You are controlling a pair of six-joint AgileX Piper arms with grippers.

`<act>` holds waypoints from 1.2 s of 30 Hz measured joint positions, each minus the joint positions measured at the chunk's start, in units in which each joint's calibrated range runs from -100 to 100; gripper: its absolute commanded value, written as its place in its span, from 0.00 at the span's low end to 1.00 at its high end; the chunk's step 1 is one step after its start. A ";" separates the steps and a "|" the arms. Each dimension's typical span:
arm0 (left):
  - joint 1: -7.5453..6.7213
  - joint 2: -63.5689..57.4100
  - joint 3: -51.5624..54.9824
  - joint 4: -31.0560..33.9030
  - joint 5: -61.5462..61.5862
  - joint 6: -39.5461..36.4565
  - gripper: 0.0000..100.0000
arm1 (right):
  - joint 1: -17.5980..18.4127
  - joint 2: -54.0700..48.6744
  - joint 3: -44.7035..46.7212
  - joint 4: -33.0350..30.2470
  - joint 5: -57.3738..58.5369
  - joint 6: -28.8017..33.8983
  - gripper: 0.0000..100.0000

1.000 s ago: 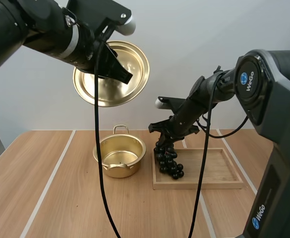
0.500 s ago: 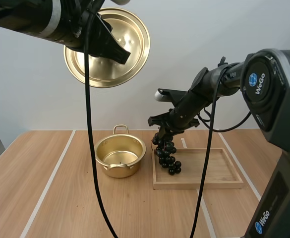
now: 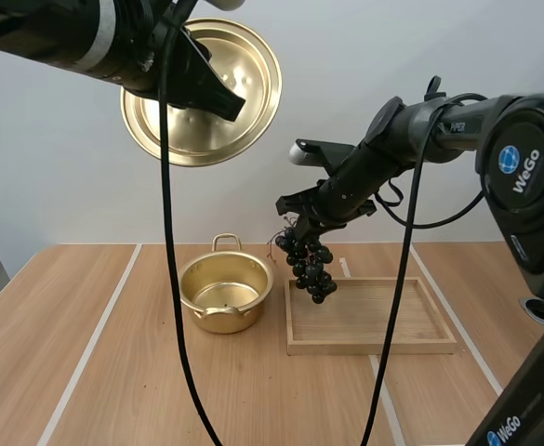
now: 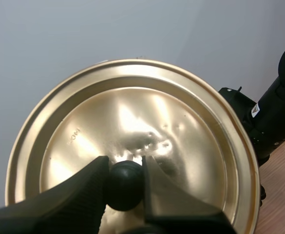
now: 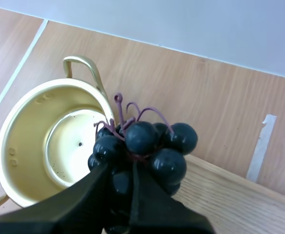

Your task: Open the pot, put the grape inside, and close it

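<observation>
The wooden desk (image 3: 113, 372), backed by a plain pale wall (image 3: 392, 56), carried the uncovered pot (image 3: 225, 294) and, just beside it, a wooden tray (image 3: 374, 339). The left arm was held high, its left tool (image 4: 125, 168) clamped on the knob (image 4: 125, 187) of the tilted lid (image 3: 244, 56). The right arm reached forward, its right tool (image 5: 119, 170) pinching the grapes (image 3: 309, 265), which hung over the tray's pot-side edge.
</observation>
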 measured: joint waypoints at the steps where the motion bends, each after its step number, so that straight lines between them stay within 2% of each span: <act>1: 0.00 0.00 0.00 0.00 0.00 -0.11 0.00 | 0.00 -0.57 0.00 0.00 0.00 0.00 0.00; 10: 0.00 -1.26 -2.55 -0.63 -2.40 -2.60 0.00 | 0.00 -3.77 -0.51 0.00 0.72 -0.10 0.00; 19: 0.00 -4.03 -9.89 -2.44 -1.17 -3.99 0.00 | 0.46 -3.88 -8.36 1.69 5.34 -0.19 0.00; 31: 0.00 -4.07 -10.19 -3.74 2.02 -4.18 0.00 | 7.82 -2.25 -10.16 2.08 3.90 -0.19 0.00; 36: 0.00 -4.16 -10.90 -3.74 2.22 -4.49 0.00 | 11.84 3.18 -10.31 2.19 -0.06 -0.19 0.00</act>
